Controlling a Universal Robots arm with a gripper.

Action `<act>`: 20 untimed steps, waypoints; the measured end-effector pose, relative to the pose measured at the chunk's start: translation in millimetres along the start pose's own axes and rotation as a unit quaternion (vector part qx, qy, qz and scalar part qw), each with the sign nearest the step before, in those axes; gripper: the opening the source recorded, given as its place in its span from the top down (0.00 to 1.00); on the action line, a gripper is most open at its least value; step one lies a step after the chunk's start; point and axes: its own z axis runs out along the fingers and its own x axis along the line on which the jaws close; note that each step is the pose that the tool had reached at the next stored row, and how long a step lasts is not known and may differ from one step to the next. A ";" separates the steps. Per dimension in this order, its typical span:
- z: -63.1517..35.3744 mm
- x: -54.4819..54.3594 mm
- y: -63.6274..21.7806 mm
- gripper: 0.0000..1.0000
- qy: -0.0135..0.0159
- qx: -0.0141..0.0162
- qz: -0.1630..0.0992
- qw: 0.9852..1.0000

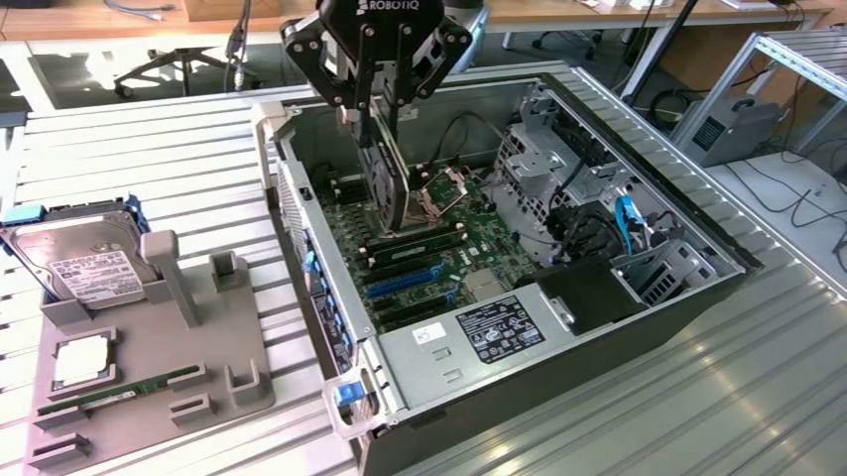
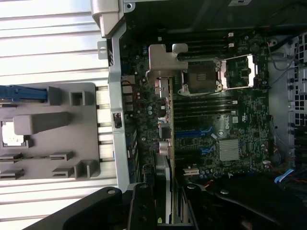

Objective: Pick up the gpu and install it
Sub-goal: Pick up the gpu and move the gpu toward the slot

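My black claw (image 1: 380, 107) pinches the thin flat black gpu (image 1: 385, 178) with its silver metal bracket (image 2: 160, 62), upright over the green motherboard (image 1: 463, 228).

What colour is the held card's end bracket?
Silver metal bracket on the flat black gpu; best in wrist view.

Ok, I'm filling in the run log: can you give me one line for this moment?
gripper: shut on gpu | gpu: upright, over motherboard in open case | seated: cannot tell
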 end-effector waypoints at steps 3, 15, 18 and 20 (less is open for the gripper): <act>0.0 -1.7 0.1 0.73 0.000 0.000 0.000 1.000; 0.4 -12.3 0.9 0.73 0.000 0.000 0.000 1.000; 0.4 -15.3 1.1 0.73 0.000 0.000 0.000 1.000; 0.5 -16.9 1.3 0.73 0.000 0.000 0.000 1.000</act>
